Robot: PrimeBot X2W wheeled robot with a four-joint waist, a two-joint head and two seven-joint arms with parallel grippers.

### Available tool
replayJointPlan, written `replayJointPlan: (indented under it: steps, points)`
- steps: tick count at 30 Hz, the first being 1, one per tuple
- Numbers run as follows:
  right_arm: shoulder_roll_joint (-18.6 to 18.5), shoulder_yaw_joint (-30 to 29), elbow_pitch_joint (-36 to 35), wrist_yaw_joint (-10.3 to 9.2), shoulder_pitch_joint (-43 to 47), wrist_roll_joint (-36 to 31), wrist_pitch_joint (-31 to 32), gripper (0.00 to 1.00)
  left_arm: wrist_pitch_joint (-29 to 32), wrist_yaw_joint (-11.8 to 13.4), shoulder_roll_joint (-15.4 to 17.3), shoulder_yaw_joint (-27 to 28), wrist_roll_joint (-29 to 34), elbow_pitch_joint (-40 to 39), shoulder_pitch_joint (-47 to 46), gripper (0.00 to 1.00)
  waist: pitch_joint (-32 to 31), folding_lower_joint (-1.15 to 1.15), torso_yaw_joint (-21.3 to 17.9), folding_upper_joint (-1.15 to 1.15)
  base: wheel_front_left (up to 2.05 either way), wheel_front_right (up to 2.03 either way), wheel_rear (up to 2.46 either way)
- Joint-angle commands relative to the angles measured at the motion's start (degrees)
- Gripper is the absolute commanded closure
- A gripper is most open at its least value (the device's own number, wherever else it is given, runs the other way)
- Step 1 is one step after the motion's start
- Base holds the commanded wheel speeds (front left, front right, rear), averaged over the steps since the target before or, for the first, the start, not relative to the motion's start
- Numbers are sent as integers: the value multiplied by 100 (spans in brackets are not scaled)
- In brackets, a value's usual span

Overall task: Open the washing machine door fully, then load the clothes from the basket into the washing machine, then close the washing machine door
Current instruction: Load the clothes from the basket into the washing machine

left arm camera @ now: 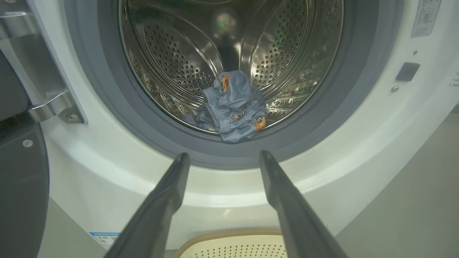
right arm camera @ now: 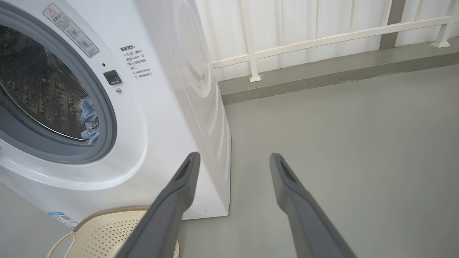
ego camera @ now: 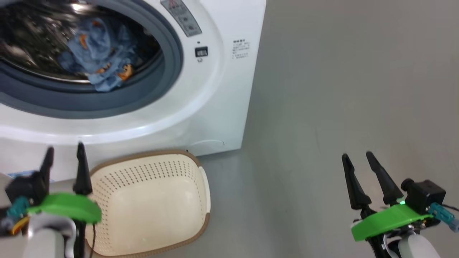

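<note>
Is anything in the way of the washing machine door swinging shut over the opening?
The clothes sit at the front edge of the drum, one corner drooping onto the grey gasket, where it might get pinched. The left end effector points at the opening from in front, likely where the washing machine door swings.

Heads up, your left gripper [left arm camera: 224,154] is aimed straight at the mouth of the washing machine [left arm camera: 107,168], jaws spread wide with nothing between them. The clothes [left arm camera: 233,107] sit bunched in a blue heap at the front bottom of the steel drum [left arm camera: 172,53], one edge spilling onto the grey gasket [left arm camera: 322,118]. The washing machine door [left arm camera: 18,186] hangs open at the left edge on its metal hinge [left arm camera: 53,107], and the basket [left arm camera: 233,247] rim peeks in at the very bottom between the jaws.
</note>
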Motion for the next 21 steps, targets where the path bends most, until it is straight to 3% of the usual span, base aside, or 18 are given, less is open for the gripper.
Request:
replayJointPlan:
  steps: [1,21]
  points:
    - [-78,88,-109,8,74,56,-27,0,-31,-9,148,137,57,-174,56,0,-197,0,114,0,0,0,0]
    - [-167,-75,-139,8,655,120,-27,0,-31,-9,-22,149,-47,-1033,1716,0,-738,0,206,0,0,0,0]
